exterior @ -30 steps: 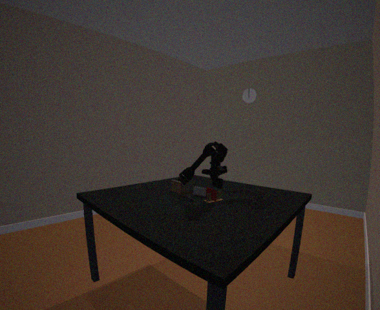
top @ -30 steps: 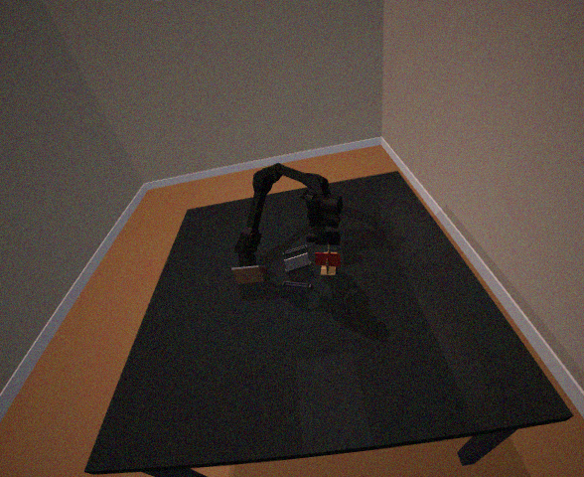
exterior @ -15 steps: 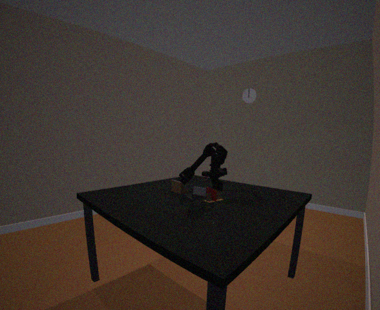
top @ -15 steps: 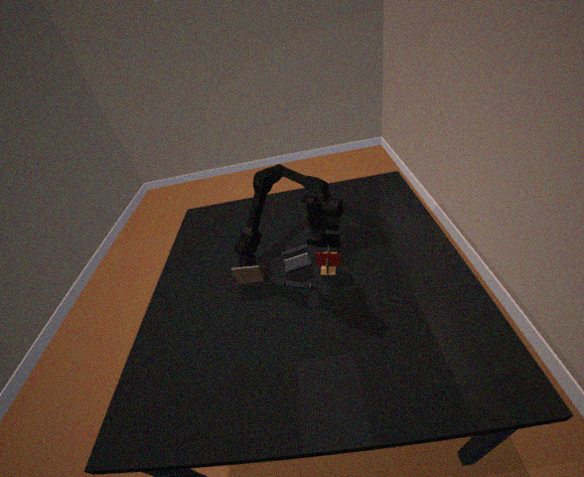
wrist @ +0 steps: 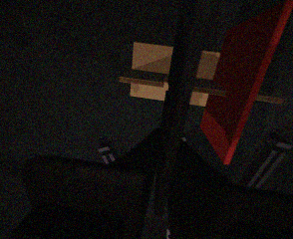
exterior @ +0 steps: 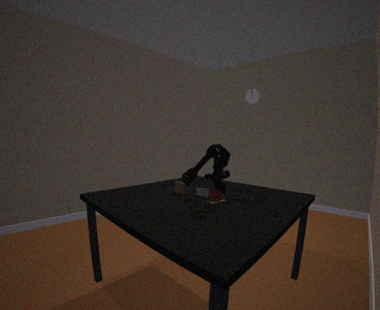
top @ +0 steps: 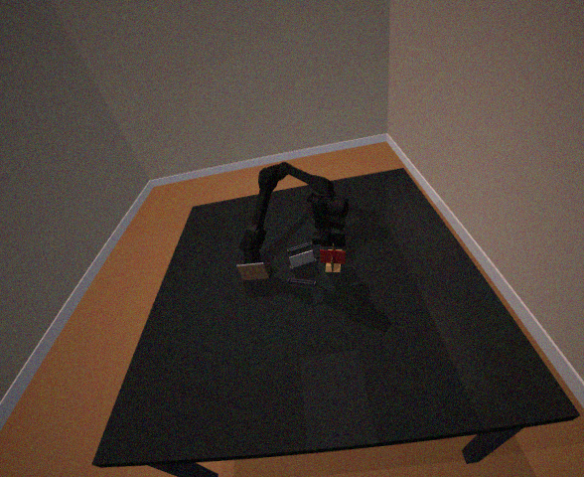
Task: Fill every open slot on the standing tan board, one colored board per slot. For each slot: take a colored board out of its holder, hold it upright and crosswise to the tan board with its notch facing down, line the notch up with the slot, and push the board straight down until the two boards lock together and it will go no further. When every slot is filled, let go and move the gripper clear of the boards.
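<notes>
Gripper (top: 329,242) (exterior: 220,190) (wrist: 162,134) clenched on a dark board (wrist: 182,60), edge-on in the wrist view, crosswise to the standing tan board (wrist: 210,92); seating depth not determinable. Just beside, red board (top: 332,255) (exterior: 214,194) (wrist: 251,75) upright across the same tan board. Near these, pale gray board (top: 301,258) (exterior: 202,192) on the black surface (top: 333,349) (exterior: 213,233).

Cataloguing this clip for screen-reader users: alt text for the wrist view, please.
A red board stands crosswise on the narrow tan board, seen past the dark gripper. Tan base pieces flank the tan board; much of the image is very dark.
</notes>
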You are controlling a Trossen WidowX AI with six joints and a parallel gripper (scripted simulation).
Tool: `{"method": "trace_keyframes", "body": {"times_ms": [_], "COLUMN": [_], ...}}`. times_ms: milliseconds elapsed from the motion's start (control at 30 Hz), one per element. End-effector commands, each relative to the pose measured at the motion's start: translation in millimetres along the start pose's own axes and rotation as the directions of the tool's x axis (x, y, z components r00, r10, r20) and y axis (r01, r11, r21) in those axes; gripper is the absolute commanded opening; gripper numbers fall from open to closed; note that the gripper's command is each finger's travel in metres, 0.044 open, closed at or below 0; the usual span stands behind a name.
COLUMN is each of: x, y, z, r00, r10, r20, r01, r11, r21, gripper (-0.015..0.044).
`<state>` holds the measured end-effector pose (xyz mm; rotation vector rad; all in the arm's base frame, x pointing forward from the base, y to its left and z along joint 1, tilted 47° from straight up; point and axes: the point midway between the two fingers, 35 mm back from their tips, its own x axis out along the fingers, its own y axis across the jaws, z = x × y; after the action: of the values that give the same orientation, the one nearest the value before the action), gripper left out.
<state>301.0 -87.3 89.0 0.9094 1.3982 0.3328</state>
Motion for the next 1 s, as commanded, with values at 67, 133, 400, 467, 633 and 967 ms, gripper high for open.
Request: {"method": "trace_keyframes", "body": {"times_ms": [67, 133, 400, 467, 633, 967], "x": [5, 6, 12, 13, 17, 24], "y": [1, 1, 1, 1, 1, 1], "z": [0, 0, 0, 0, 0, 0], "r00": [1.000, 1.000, 1.000, 1.000, 1.000, 1.000], "r10": [0.005, 0.005, 0.005, 0.006, 0.006, 0.006], "r20": [0.000, 0.000, 0.000, 0.000, 0.000, 0.000], "r01": [-0.005, -0.005, -0.005, -0.006, -0.006, -0.006], "r11": [1.000, 1.000, 1.000, 1.000, 1.000, 1.000], "r21": [0.003, 0.003, 0.003, 0.003, 0.003, 0.003], "gripper": [0.0000, 0.0000, 0.0000, 0.0000, 0.0000, 0.0000]}}
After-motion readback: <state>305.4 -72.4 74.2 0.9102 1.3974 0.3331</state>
